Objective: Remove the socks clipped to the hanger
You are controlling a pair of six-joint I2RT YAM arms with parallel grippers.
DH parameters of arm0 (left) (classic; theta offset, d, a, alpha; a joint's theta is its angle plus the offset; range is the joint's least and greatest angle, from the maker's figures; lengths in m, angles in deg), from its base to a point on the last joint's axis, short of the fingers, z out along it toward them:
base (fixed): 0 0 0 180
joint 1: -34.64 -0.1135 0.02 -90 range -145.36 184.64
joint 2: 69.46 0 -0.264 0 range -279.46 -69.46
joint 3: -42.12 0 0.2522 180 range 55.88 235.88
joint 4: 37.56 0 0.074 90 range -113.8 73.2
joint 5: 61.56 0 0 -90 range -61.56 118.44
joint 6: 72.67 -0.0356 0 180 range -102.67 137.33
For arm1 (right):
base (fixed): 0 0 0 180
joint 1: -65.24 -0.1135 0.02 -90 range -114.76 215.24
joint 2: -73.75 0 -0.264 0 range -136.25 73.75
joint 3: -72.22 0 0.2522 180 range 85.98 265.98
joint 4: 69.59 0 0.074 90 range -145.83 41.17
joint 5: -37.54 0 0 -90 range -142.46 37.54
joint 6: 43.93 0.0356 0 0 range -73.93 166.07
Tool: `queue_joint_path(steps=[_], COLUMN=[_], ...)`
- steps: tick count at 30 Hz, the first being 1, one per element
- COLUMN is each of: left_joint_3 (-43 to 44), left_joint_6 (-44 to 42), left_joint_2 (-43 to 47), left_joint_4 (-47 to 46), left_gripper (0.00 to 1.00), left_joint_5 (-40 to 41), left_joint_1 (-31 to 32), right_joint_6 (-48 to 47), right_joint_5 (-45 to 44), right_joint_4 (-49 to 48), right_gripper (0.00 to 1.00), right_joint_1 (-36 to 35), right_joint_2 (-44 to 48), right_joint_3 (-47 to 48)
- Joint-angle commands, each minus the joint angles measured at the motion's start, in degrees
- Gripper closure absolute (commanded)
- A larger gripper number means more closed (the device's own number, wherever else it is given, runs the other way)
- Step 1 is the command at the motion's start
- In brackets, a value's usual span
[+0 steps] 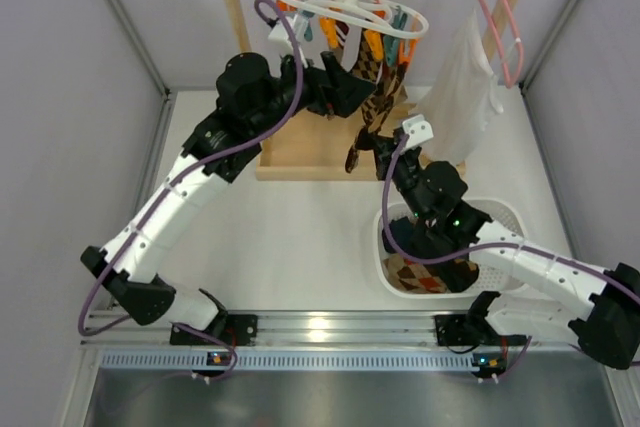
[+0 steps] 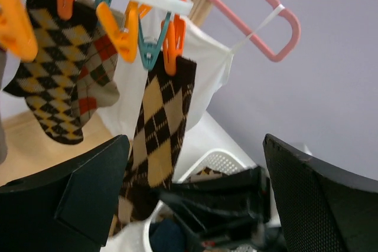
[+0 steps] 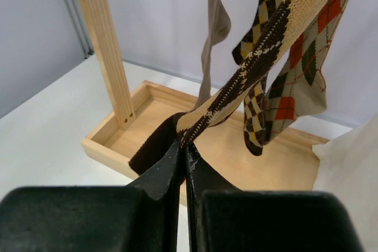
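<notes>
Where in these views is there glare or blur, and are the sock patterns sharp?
Top external: even, soft light, with one glare spot on the metal rail at the near edge. Left wrist: the shut right hand looks dark and blurred, the clipped socks sharp. Right wrist: the shut right hand is a dark mass, the pinched sock crisp.

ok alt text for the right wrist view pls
The right hand is shut on the low end of an argyle sock, which runs taut up to the top right. Behind it, other socks hang over the wooden rack and its tray base.
</notes>
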Motion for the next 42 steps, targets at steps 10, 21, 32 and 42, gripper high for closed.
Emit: queue_joint_path(steps=[10, 21, 32, 42], left_joint_3=[9.41, 12.48, 10.14, -4.65], left_joint_6=[3.13, 3.74, 4.53, 8.31], left_joint_2=[-16.01, -20.5, -18.49, -5.83], left_joint_4=[-19.8, -22.45, -22.36, -22.27], left_gripper=[0.06, 0.14, 0.02, 0.05], left_joint_5=[-6.59, -8.87, -7.66, 3.25], left_joint_1=[-0.13, -2.68, -2.77, -2.16], right_joint_6=[-1.25, -2.57, -3.1, -3.89], right_joint_5=[13.09, 14.07, 13.27, 11.52], right_joint_4=[10.03, 14.51, 13.64, 13.72], right_gripper=[1.0, 1.0, 1.0, 1.0], right_joint_1=[1.57, 3.95, 4.21, 4.21], right_joint_2=[8.13, 11.65, 9.98, 8.67], right_joint_3=[0.68, 0.58, 0.58, 0.67])
